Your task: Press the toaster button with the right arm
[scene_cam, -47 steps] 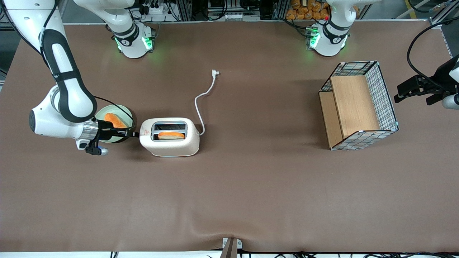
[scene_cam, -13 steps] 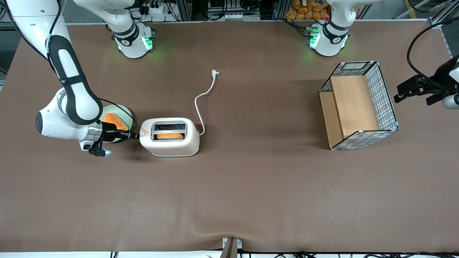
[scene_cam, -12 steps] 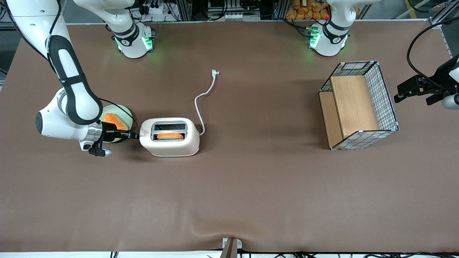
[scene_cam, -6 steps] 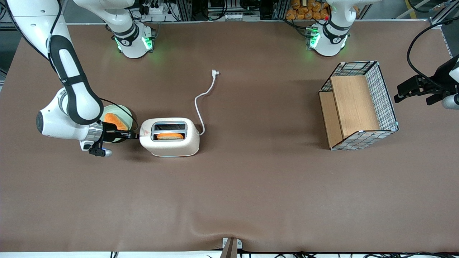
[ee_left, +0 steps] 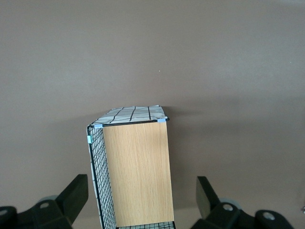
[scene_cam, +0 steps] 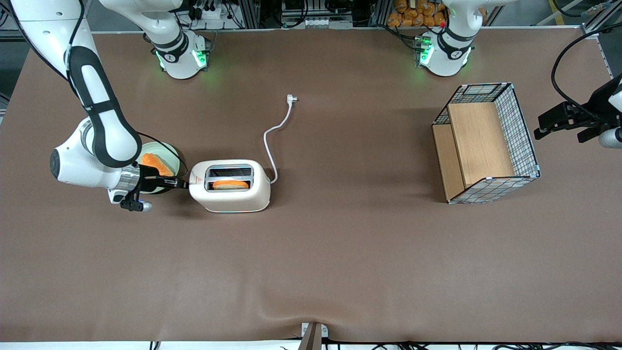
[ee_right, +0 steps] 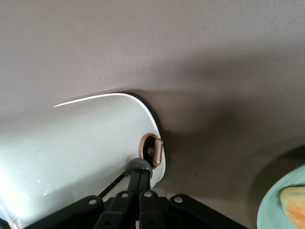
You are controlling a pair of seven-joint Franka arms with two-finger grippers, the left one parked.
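The cream-white toaster (scene_cam: pixel 233 198) stands on the brown table with an orange-brown bread slice (scene_cam: pixel 232 184) in the slot nearer the front camera. Its red triangle mark (scene_cam: pixel 197 180) is by the short end that faces the right arm (scene_cam: pixel 104 131). My gripper (scene_cam: pixel 183 183) is shut, and its black fingertips touch that short end. In the right wrist view the shut gripper (ee_right: pixel 139 175) rests against the round grey toaster button (ee_right: pixel 138 165) on the toaster (ee_right: pixel 81 143), beside a copper-coloured dial (ee_right: pixel 151 149).
A pale green plate (scene_cam: pixel 171 151) with an orange bread slice (scene_cam: pixel 154 163) sits right beside my wrist; its rim shows in the right wrist view (ee_right: pixel 274 210). The toaster's white cord ends in a plug (scene_cam: pixel 291 98). A wire basket (scene_cam: pixel 527 141) with wooden boards stands toward the parked arm's end.
The right arm's forearm and elbow have shifted slightly. The gripper tips stay against the toaster's short end, and the toaster has not moved.
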